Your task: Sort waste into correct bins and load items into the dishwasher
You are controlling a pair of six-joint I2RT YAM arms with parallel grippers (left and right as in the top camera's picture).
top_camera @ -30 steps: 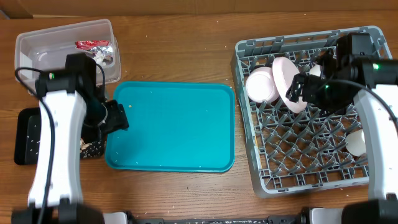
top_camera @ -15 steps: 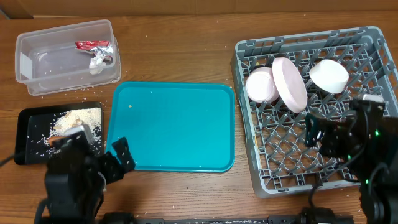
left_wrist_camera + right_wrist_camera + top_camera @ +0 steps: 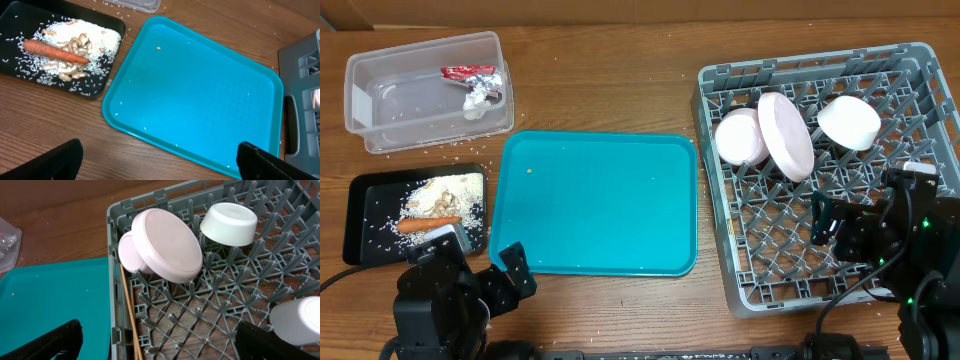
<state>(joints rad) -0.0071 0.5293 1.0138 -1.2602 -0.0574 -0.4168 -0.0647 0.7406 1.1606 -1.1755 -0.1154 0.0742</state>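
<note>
The grey dish rack (image 3: 720,240) holds a pink plate (image 3: 787,134), a pink bowl (image 3: 739,138) and a white bowl (image 3: 850,121); the right wrist view shows another white piece (image 3: 299,322) and a wooden chopstick (image 3: 129,315) along the rack's left wall. The teal tray (image 3: 595,200) is almost bare. A black tray (image 3: 365,215) holds rice and a carrot (image 3: 54,50). A clear bin (image 3: 380,105) holds wrappers (image 3: 475,85). My left gripper (image 3: 160,162) is open over the table by the tray's near edge. My right gripper (image 3: 157,340) is open above the rack.
Rice grains lie scattered on the wood around the clear bin and black tray. A few crumbs lie on the teal tray (image 3: 158,48). The rack (image 3: 305,55) edge shows at the right of the left wrist view.
Both arms have pulled back toward the table's near edge. The white bowl now stands free in the rack.
</note>
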